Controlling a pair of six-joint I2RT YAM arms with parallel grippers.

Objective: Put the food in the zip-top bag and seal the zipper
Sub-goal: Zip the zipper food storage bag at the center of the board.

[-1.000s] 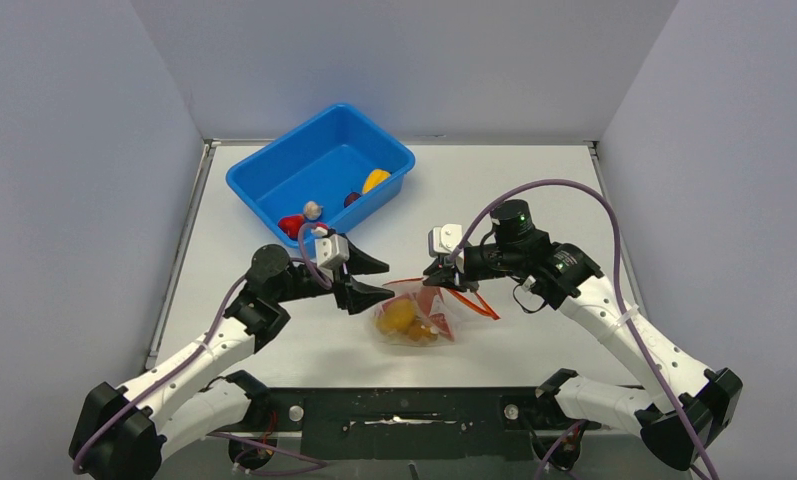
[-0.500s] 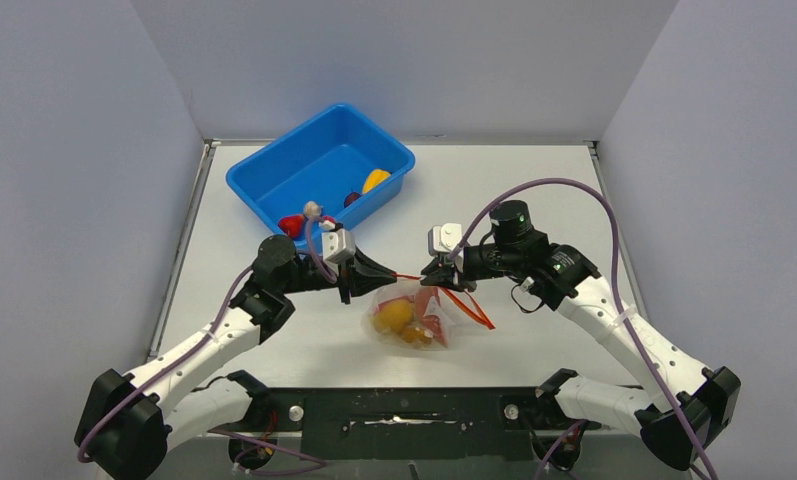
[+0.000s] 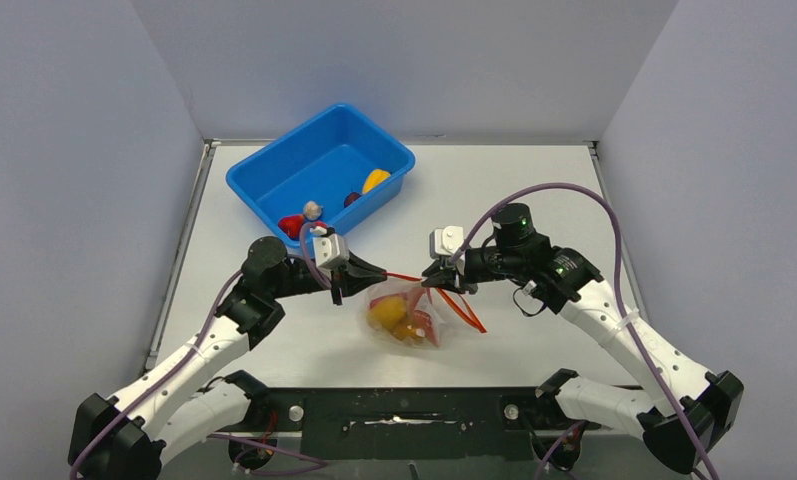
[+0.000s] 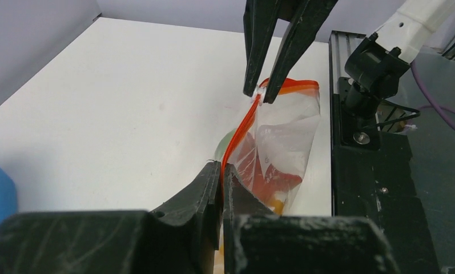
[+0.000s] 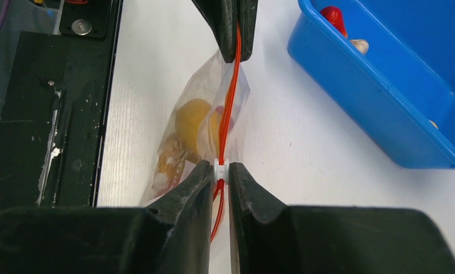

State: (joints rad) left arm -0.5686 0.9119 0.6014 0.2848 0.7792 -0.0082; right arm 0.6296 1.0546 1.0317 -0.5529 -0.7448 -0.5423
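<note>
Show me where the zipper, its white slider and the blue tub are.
zipper [image 5: 230, 85], right wrist view, middle of the red strip.
white slider [image 5: 221, 169], right wrist view, its centre.
blue tub [image 3: 319, 175], top external view, bare floor inside.

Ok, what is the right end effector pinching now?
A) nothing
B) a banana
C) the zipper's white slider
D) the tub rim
C: in the right wrist view, the right end effector is shut on the white slider of the zipper.
</note>
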